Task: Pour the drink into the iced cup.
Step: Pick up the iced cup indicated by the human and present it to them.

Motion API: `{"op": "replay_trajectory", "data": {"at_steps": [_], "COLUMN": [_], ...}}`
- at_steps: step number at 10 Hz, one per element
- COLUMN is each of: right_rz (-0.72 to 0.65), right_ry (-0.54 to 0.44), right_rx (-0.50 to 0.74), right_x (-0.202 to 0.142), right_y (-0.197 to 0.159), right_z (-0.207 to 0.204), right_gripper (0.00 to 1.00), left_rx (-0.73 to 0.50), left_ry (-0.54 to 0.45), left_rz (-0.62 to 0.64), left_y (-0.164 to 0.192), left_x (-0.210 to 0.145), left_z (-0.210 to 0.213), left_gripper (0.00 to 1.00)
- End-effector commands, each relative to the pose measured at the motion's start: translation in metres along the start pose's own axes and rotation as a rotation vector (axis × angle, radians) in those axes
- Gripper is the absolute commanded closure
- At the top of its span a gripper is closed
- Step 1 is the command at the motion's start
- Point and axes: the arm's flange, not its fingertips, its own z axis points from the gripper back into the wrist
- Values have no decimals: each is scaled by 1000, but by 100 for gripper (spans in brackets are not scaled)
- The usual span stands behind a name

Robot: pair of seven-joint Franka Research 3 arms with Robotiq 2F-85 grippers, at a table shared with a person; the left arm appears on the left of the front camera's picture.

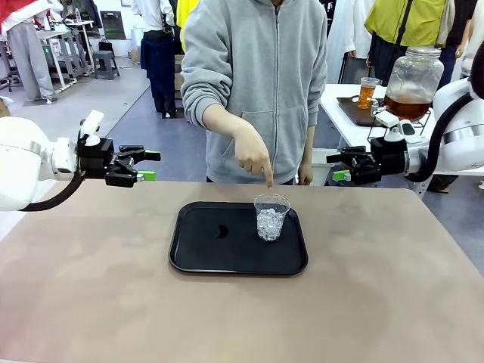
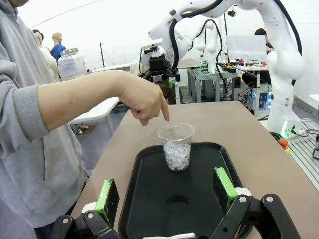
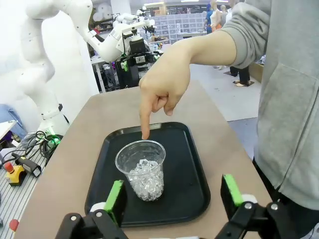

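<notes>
Both jaws spread, empty. The iced cup point(image 1: 271, 217) sits between them on the tray point(image 1: 197, 257). Thin plastic, likely crushes: grip mid-wall, gently. The drink cup point(image 1: 368, 92) stands well behind your right jaws.

Iced cup point(image 1: 271, 217) is clear plastic, upright, ice filling roughly its lower half, sitting on the black tray point(image 1: 197, 257), far-right part. The drink point(image 1: 407, 107) is amber-brown, low in a big glass jar point(image 1: 414, 72) on the side table point(image 1: 340, 113) behind, plus 1 small cup point(image 1: 368, 92) nearby.
</notes>
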Motion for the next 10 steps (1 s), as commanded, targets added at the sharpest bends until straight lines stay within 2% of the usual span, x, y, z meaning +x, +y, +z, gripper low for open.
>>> {"op": "replay_trajectory", "data": {"at_steps": [1,5,8,10], "right_rz": [5,47,102,62], "right_ry": [8,-38,-34,-55], "right_rx": [-3,8,5,46], "right_x": [5,-19,-43,-56], "right_y": [6,4,3,2], "right_z": [3,-21,-45,-56], "right_gripper": [0,0,0,0], "left_rx": [-3,-3,-3,-3], "left_ry": [9,9,9,9], "left_rz": [-3,-3,-3,-3], "left_y": [-1,-1,-1,-1], "left_x": [1,1,1,1], "left_z": [0,0,0,0], "left_gripper": [0,0,0,0]}}
